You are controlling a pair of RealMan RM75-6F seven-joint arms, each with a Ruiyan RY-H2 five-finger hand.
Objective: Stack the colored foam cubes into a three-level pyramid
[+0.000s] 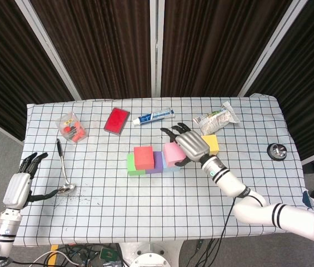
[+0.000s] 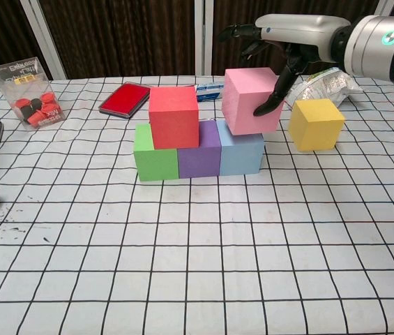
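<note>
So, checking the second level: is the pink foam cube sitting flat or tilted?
Tilted: the pink foam cube leans over the light blue foam cube, held in the right hand.

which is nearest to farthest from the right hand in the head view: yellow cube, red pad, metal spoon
From the right hand:
1. yellow cube, just beside it on the outer side.
2. red pad, up the table past the stack.
3. metal spoon, far across, near the left hand.

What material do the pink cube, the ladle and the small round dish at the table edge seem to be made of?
Pink cube: probably foam, with a matte, finely grained face and soft edges.
Ladle: apparently metal, its bowl shining silver; the handle looks dark.
Small round dish: likely polished metal, judging by its reflective grey surface, though it is too small to be sure.
</note>
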